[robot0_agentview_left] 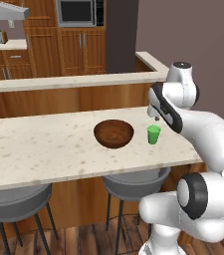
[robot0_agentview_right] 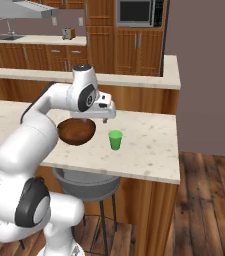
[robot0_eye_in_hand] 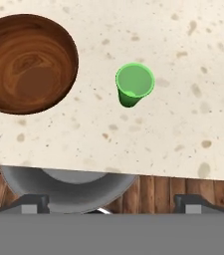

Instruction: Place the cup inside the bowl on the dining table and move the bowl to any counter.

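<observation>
The small green cup (robot0_agentview_left: 154,134) (robot0_agentview_right: 115,139) (robot0_eye_in_hand: 134,83) stands upright on the dining table (robot0_agentview_left: 44,149) (robot0_agentview_right: 149,150), near its right end. Just to the cup's left sits the wide brown wooden bowl (robot0_agentview_left: 113,133) (robot0_agentview_right: 76,131) (robot0_eye_in_hand: 26,62), with nothing in it. My gripper (robot0_agentview_left: 156,117) (robot0_agentview_right: 105,119) (robot0_eye_in_hand: 112,204) hangs above the table, over its near edge and a little short of the cup. It is open, its fingertips (robot0_eye_in_hand: 34,203) spread wide and holding nothing. It touches neither cup nor bowl.
Grey stools (robot0_agentview_left: 133,183) (robot0_eye_in_hand: 68,182) stand under the table's near edge. A raised wood-fronted ledge (robot0_agentview_left: 68,82) (robot0_agentview_right: 134,80) runs behind the table. Far back is a kitchen counter (robot0_agentview_left: 4,45) (robot0_agentview_right: 29,39) with cabinets and a microwave (robot0_agentview_right: 136,12). A wall (robot0_agentview_right: 204,75) closes the right side.
</observation>
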### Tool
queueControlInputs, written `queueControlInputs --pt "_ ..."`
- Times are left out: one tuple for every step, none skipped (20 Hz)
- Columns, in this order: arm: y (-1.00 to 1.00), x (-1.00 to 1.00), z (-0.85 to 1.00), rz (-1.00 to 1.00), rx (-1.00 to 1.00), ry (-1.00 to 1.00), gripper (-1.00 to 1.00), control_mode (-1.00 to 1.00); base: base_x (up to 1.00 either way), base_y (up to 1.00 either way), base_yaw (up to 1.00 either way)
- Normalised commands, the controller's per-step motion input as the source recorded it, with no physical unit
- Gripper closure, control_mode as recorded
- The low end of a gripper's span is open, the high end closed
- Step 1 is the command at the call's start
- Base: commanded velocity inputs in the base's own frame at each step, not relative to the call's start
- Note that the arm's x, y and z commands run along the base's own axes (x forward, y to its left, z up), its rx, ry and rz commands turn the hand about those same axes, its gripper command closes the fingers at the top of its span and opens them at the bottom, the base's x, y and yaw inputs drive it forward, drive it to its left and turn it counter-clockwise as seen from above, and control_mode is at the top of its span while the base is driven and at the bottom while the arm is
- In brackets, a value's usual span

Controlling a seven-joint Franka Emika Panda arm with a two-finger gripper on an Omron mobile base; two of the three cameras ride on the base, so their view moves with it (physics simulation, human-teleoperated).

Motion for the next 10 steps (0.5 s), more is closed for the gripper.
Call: queueControlInputs --pt "-0.39 0.21 0.0 0.0 0.0 0.0 -1.0 -1.0 0.0 0.0 0.0" --pt "-0.39 0.21 0.0 0.0 0.0 0.0 -1.0 -1.0 0.0 0.0 0.0" --pt "-0.39 0.21 0.0 0.0 0.0 0.0 -1.0 -1.0 0.0 0.0 0.0" --pt "-0.38 0.2 0.0 0.0 0.0 0.0 -1.0 -1.0 0.0 0.0 0.0" --pt "-0.36 0.18 0.0 0.0 0.0 0.0 -1.0 -1.0 0.0 0.0 0.0" --pt "-0.34 0.16 0.0 0.0 0.0 0.0 -1.0 -1.0 0.0 0.0 0.0" --pt "-0.31 0.16 0.0 0.0 0.0 0.0 -1.0 -1.0 0.0 0.0 0.0" --pt "-0.3 0.16 0.0 0.0 0.0 0.0 -1.0 -1.0 0.0 0.0 0.0" --pt "-0.27 0.19 0.0 0.0 0.0 0.0 -1.0 -1.0 0.0 0.0 0.0" --pt "-0.22 0.21 0.0 0.0 0.0 0.0 -1.0 -1.0 0.0 0.0 0.0"
